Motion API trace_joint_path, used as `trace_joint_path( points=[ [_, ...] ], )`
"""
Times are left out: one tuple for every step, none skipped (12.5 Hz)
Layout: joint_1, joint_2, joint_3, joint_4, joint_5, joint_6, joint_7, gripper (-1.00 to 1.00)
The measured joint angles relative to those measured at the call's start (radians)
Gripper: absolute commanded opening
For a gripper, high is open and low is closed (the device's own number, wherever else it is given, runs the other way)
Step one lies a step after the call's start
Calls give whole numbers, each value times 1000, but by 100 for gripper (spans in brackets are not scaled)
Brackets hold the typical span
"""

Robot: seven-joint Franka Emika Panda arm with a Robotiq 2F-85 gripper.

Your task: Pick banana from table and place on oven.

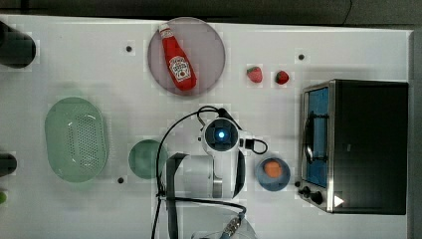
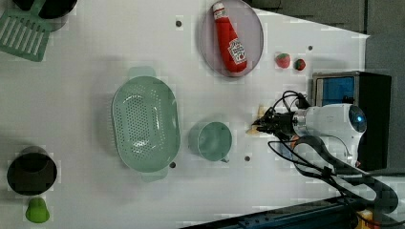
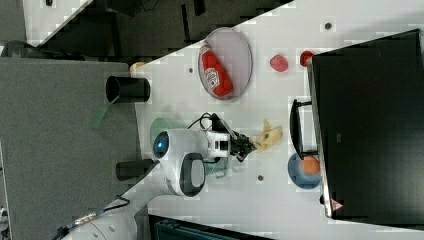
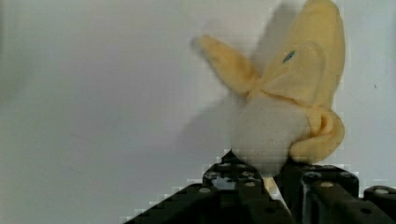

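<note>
Banana point(image 4: 289, 102) lying flat on table point(image 3: 280, 200), white peeled end toward hand point(image 4: 271, 179)

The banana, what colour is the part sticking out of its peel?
White, with yellow peel around it. The wrist view shows the banana best.

Arm point(image 2: 334, 125) by oven point(image 2: 363, 95) (white table point(image 2: 95, 47)).
</note>
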Motion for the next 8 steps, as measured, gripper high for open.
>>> trace_joint_path(
  points=[
    [0, -2, 2, 0, 0, -7, 0, -58],
    [6, -9, -1, -2, -10, -3, -1, -58],
    [7, -23, 6, -8, -10, -15, 0, -58],
    [13, -60, 11, -25, -13, -39, -1, -58],
    [22, -116, 13, -37, -11, -94, 0, -58],
    [29, -183, 14, -21, -17, -204, 0, -58],
    [30, -261, 15, 2, -19, -307, 0, -58],
    [24, -344, 24, 39, -13, -393, 0, -58]
  ],
)
